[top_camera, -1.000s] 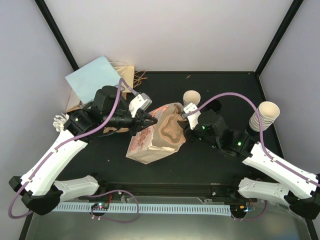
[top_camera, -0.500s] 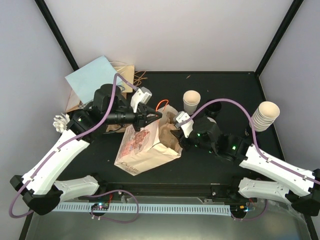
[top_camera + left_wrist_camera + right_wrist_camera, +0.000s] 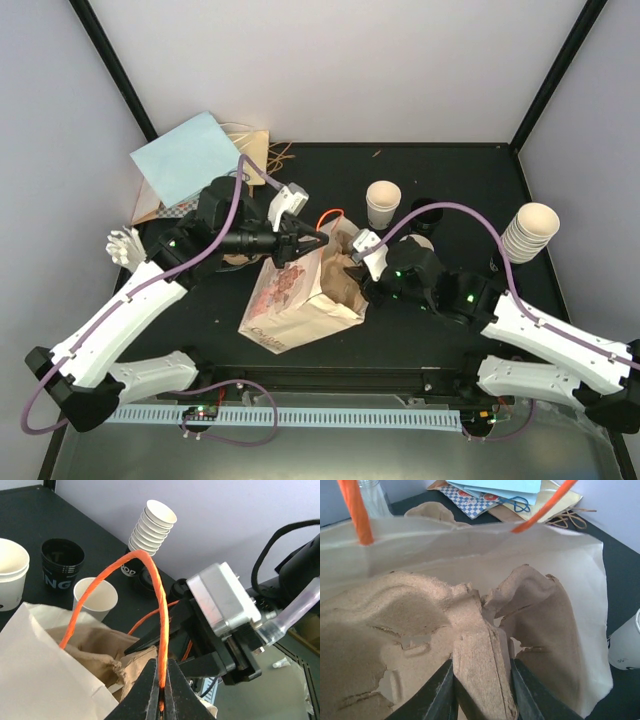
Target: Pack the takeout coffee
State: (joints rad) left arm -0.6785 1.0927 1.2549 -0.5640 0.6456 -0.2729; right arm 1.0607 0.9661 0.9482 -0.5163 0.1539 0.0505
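My left gripper [image 3: 161, 672] is shut on the bag's orange handle [image 3: 150, 575] and holds the mouth of the printed cream paper bag [image 3: 285, 300] up at mid-table. My right gripper [image 3: 482, 680] reaches into that mouth, its jaws shut on a folded edge of the brown pulp cup tray [image 3: 410, 615], which sits mostly inside the bag [image 3: 470, 545]. No lidded takeout coffee is in view. An open cream paper cup [image 3: 383, 203] stands behind the bag, and another [image 3: 95, 597] stands beside the right arm.
A tall stack of cream cups [image 3: 530, 232] stands at the right. Black cups [image 3: 425, 213] stand behind my right arm. Blue paper and spare bags [image 3: 185, 155] lie at the back left, and a small white object [image 3: 125, 243] lies by the left wall.
The left gripper has moved the handle slightly rightward, keeping the bag's mouth raised. The right gripper has pushed the pulp tray deeper into the bag.
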